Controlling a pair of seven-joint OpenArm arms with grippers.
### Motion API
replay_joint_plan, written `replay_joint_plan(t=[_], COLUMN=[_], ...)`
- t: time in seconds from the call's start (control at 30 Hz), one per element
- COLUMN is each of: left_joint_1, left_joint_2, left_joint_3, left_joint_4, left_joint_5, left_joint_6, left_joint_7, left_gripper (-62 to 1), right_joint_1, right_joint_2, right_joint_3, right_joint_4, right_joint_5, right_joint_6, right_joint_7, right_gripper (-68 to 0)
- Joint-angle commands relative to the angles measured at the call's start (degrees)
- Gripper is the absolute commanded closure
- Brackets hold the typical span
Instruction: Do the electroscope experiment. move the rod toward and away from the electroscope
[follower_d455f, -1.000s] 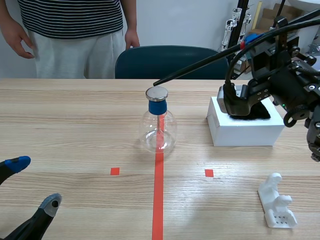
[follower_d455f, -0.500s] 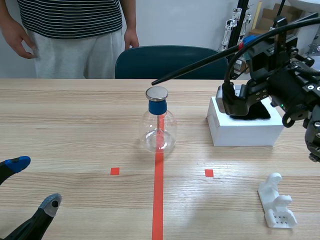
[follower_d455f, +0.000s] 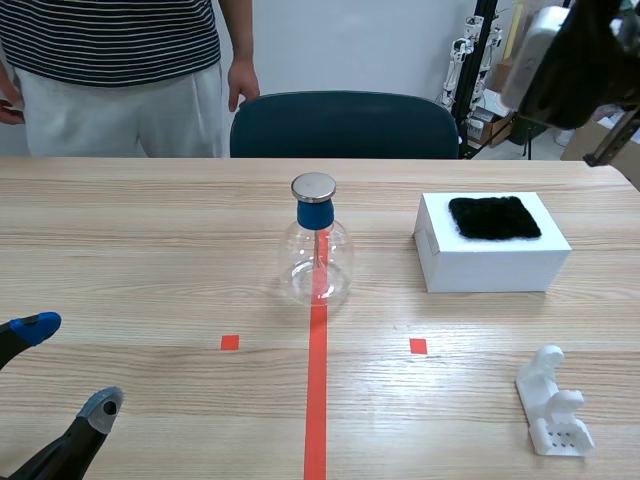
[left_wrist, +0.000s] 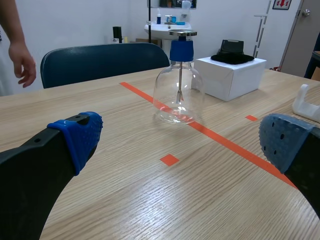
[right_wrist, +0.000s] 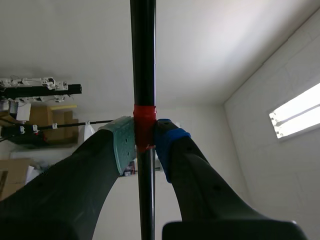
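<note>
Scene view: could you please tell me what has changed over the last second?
The right arm swung up and away, lifting the rod off from above the electroscope; the rod, clamped in its fingers, is now roughly level. The person shifted toward the picture's left. Electroscope, white box, white stand and open left gripper stayed put.

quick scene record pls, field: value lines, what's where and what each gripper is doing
electroscope: upright on the red line
rod: clamped at its red band, roughly level
right gripper: shut on the rod, raised high
left gripper: open, low, holding nothing
box: white, black cloth on top
stand: white, nearer than the box
person: standing across the table
</note>
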Motion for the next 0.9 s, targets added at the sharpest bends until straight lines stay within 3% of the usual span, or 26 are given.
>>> replay_joint_plan(t=[0.0, 0.1, 0.23, 0.47, 0.63, 0.87], left_joint_1=[-0.2, -0.2, -0.2, -0.2, -0.2, -0.2], left_joint_2=[-0.5, -0.5, -0.5, -0.5, -0.5, -0.5], left_joint_3=[-0.2, -0.2, -0.2, -0.2, -0.2, -0.2], left_joint_4=[1.2, 1.2, 1.2, 1.2, 1.2, 1.2], left_joint_5=[-0.5, -0.5, -0.5, -0.5, -0.5, -0.5], left_joint_6=[0.1, 0.1, 0.1, 0.1, 0.1, 0.1], left_joint_7=[-1.0, -1.0, -1.0, -1.0, -1.0, -1.0], left_gripper=[-62.3, -62.3, -62.3, -62.3, -62.3, -62.3], right_joint_1=[-2.7, -9.5, -18.2, -30.2, -36.0, -38.1], right_joint_2=[0.3, 0.1, -2.3, -7.8, -9.9, -10.5], right_joint_3=[1.8, 4.7, 8.7, 12.2, 12.2, 12.2], right_joint_4=[2.1, 6.1, 10.2, 13.6, 13.6, 13.6], right_joint_5=[0.3, 0.6, 0.5, -5.0, -8.5, -9.6], right_joint_6=[-0.9, -0.9, -3.3, -7.7, -10.4, -10.5], right_joint_7=[-0.2, -0.1, 1.9, 9.2, 12.2, 13.2], right_gripper=[-5.5, -5.5, -5.5, -5.5, -5.5, -5.5])
